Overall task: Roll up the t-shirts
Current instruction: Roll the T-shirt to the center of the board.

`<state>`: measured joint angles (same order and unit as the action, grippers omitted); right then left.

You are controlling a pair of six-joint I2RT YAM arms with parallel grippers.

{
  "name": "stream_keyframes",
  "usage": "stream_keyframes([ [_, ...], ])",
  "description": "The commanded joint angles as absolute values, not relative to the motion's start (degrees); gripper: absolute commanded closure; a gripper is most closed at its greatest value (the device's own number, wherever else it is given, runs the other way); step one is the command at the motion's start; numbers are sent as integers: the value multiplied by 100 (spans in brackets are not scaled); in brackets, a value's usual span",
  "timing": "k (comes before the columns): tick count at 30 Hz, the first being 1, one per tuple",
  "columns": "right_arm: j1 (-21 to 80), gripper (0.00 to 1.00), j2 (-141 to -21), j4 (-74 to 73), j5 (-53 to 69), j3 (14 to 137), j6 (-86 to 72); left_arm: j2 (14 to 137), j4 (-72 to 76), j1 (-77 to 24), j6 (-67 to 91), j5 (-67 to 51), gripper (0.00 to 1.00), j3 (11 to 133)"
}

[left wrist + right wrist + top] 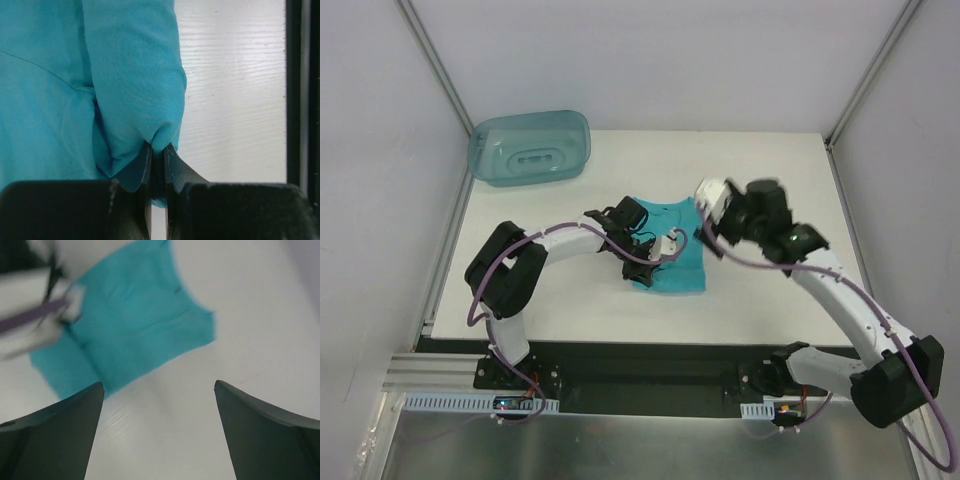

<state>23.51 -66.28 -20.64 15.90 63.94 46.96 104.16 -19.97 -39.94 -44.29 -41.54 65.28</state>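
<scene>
Pinching left gripper: the jaws are clenched on a bunched fold of the t-shirt, toward its near left part.
Desk middle: the turquoise t-shirt is laid on the white desk, partly folded, with one sleeve-like fold gathered at the left jaws.
Shirt's far right corner: the right gripper is held above the desk just beside it; its jaws are spread wide and nothing is grasped.
Far left corner: a translucent blue-green bin is set well apart from the shirt.
</scene>
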Motion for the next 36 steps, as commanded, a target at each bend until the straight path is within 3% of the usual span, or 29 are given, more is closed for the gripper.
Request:
stream_keyframes([
  [1,3189,4,-5705,-1864,800,4338,6468,10695,-2742,-3771,-3921,-5105,100,6925],
  [12,4086,4,-6301,-1257,1256,3788,6363,10986,-3067,-3604,-3727,-5616,100,7242],
  [25,4113,3,-7760,-1143,1828,3972,6803,11171,-3261,-3516,-3727,-5722,100,7462],
  [27,4105,19,-7936,-1143,1706,4060,6725,11197,-3296,-3481,-3735,-5739,100,7462],
  [31,3929,77,-8050,-1946,1976,4446,6688,11215,-3576,-3323,-3727,-5888,100,7479],
  [34,3718,90,-8261,-3271,2643,4999,6985,11320,-4075,-3156,-3674,-6283,100,7698],
  [36,3499,93,-8664,-4374,3382,5545,7399,11530,-4586,-3085,-3805,-6626,100,7900],
])
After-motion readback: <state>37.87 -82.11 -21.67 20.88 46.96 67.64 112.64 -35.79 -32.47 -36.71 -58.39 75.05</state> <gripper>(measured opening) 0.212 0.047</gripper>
